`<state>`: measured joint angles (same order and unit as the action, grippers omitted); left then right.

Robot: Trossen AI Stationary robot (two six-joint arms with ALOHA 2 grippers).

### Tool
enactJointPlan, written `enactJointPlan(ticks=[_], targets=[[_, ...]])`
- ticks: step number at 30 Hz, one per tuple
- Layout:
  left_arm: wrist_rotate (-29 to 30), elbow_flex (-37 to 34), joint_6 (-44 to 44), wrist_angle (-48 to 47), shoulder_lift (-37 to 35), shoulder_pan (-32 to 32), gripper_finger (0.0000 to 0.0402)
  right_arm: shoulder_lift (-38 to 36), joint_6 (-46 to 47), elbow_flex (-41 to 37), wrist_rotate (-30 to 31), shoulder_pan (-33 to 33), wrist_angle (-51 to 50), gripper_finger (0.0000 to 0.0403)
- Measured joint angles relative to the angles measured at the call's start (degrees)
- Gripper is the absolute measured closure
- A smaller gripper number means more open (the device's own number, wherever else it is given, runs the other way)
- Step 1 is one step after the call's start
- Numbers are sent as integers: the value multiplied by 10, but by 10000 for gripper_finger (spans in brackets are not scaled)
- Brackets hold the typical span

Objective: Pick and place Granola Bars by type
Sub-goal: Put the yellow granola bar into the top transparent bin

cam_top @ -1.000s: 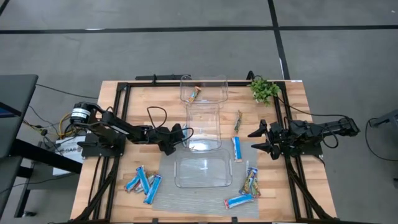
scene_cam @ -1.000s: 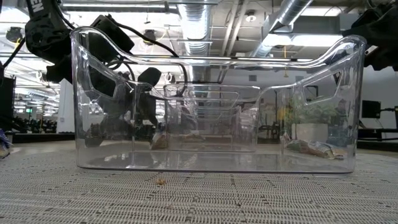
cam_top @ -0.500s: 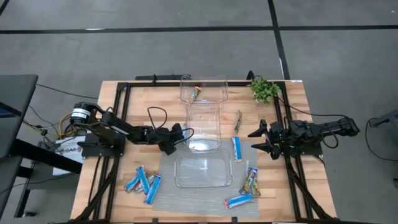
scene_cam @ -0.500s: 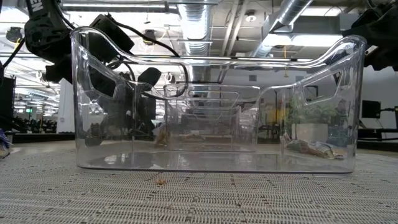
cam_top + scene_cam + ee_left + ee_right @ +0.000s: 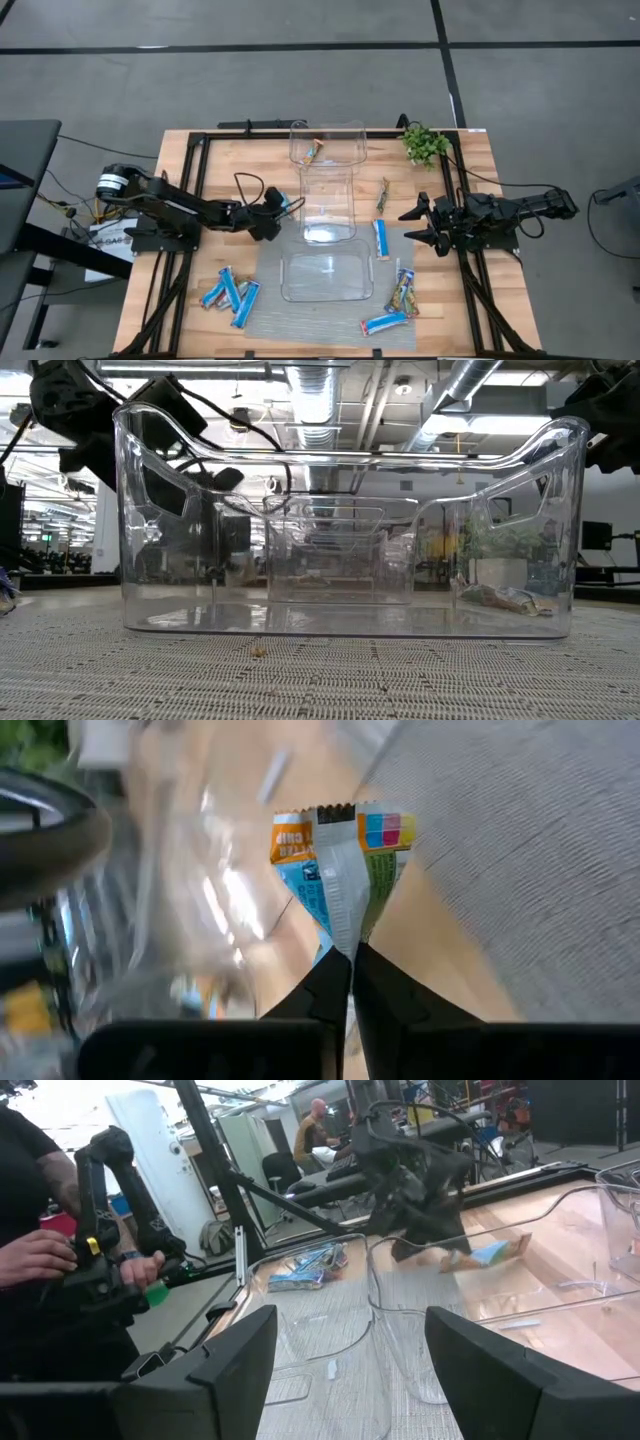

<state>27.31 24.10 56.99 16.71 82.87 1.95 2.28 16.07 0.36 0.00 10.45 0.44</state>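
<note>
Pinched between the closed jaws of the left gripper (image 5: 350, 960), a granola bar (image 5: 345, 870) with a blue, orange, yellow and green wrapper is held by one crimped end, just off the left side of the middle clear bin (image 5: 327, 205); in the high view the same left gripper (image 5: 272, 206) is seen over the bare wood beside that bin, and the held bar shows as a small blue fleck at its tip. Three clear bins are set in a row down the middle of the table (image 5: 180, 170): the far bin (image 5: 327, 143) contains one wrapped bar (image 5: 314, 152), while the near bin (image 5: 327, 276) stands on the grey mat (image 5: 265, 320) and fills most of the low view. A cluster of blue-and-white bars (image 5: 230, 291) is laid at the mat's left edge. On the right side, one blue bar (image 5: 380, 238) lies beside the middle bin, multicoloured bars (image 5: 403, 291) lie nearer the front, another blue bar (image 5: 385, 323) lies at the front edge, and a slim dark-green bar (image 5: 382, 195) rests on the wood farther back. A small green plant (image 5: 426, 144) is placed at the far right corner. The right gripper (image 5: 420, 224) is held at the table's right edge with its jaws spread wide and nothing between them. Beyond the table, in the right wrist view, a person's hand (image 5: 40, 1255) is seen on a dark handle.
</note>
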Motion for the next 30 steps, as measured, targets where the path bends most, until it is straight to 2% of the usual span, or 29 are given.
enactJointPlan(ticks=[6, 11, 23, 26, 30], targets=[[49, 0, -151, -68, -95, -16, 393, 0, 0, 0, 0, 0, 0, 154], [80, 0, -291, -84, -185, -36, 393, 0, 0, 0, 0, 0, 0, 154], [73, 0, -703, -82, -343, -61, 393, 0, 0, 0, 0, 0, 0, 154], [52, 0, -759, -82, -363, -61, 393, 0, 0, 0, 0, 0, 0, 154], [31, 0, -768, -82, -369, -61, 393, 0, 0, 0, 0, 0, 0, 154]])
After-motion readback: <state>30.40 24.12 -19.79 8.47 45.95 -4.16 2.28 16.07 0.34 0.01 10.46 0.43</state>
